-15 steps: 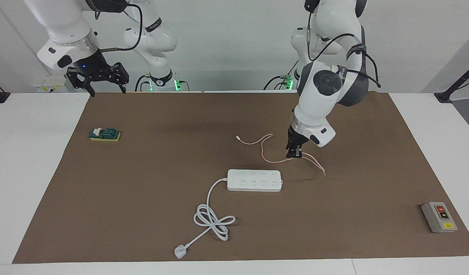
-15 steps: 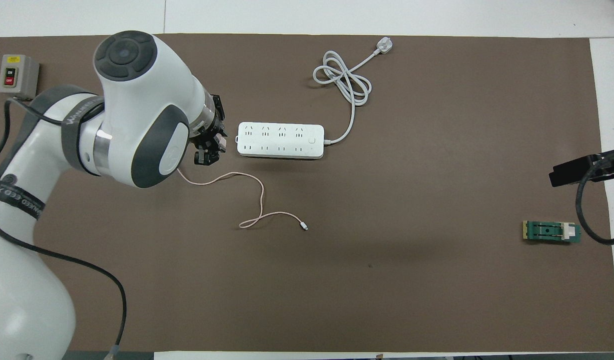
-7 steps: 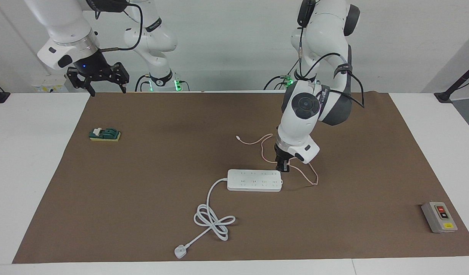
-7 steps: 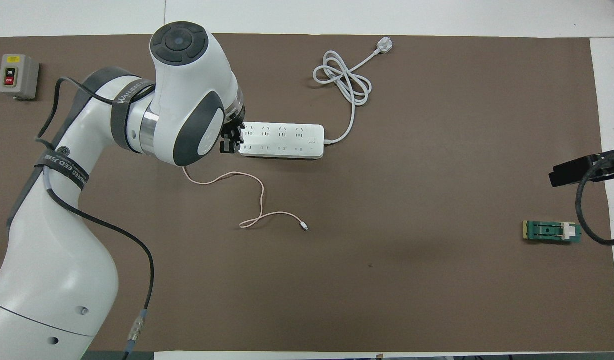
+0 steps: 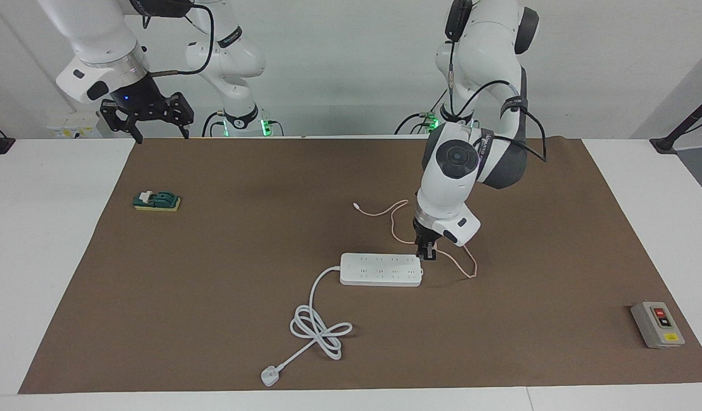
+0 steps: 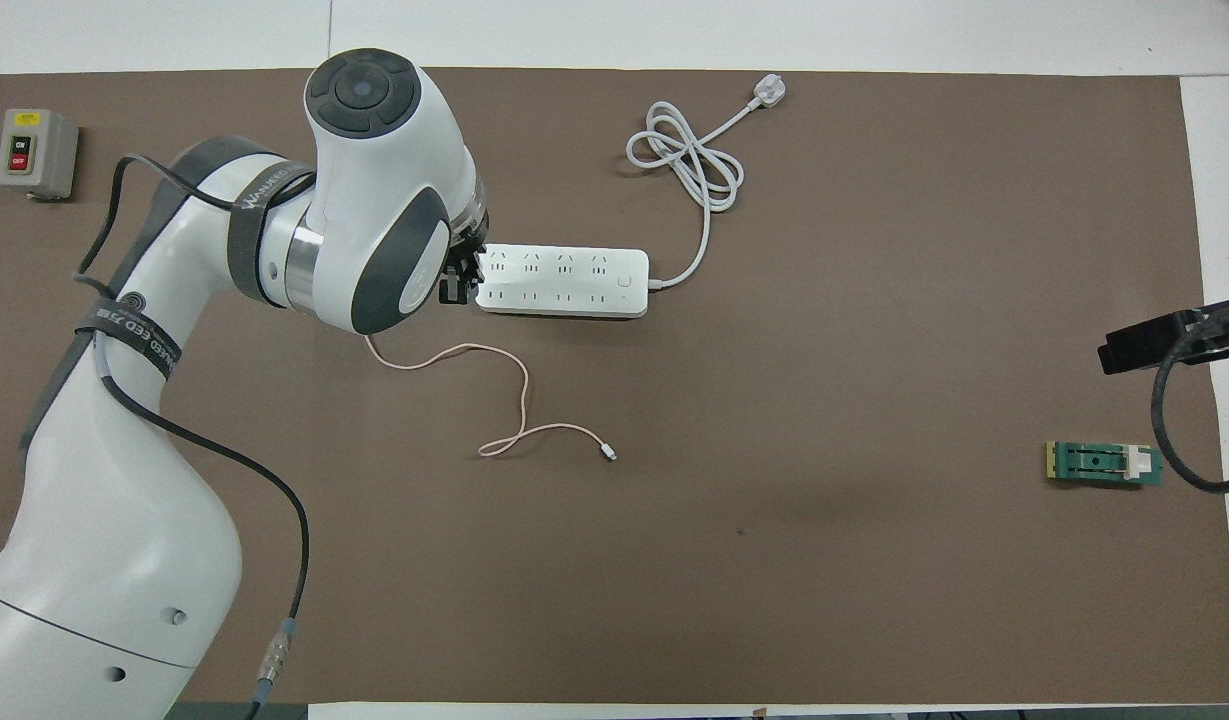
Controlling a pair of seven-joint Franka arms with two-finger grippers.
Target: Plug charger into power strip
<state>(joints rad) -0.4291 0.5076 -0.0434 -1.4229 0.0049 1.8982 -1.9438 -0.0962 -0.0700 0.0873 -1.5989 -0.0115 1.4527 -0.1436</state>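
The white power strip [image 5: 381, 269] lies flat mid-mat, also in the overhead view [image 6: 562, 281]. My left gripper [image 5: 426, 254] is low at the strip's end toward the left arm's side, also seen from above [image 6: 461, 285]. It is shut on the charger, whose pink cube is hidden between the fingers. The charger's thin pink cable [image 5: 392, 220] trails from the gripper over the mat [image 6: 522, 385] to its white connector [image 6: 610, 455], nearer to the robots than the strip. My right gripper [image 5: 161, 137] is open and waits in the air over the mat's edge at the right arm's side.
The strip's thick white cord [image 5: 319, 328] coils and ends in a three-pin plug [image 5: 269, 376], farther from the robots. A grey button box [image 5: 657, 324] sits toward the left arm's end. A green and yellow block [image 5: 156, 201] sits toward the right arm's end.
My left gripper has carried the charger from over the mat to the strip's end and dropped slightly; the cable dragged along. The right arm has not moved.
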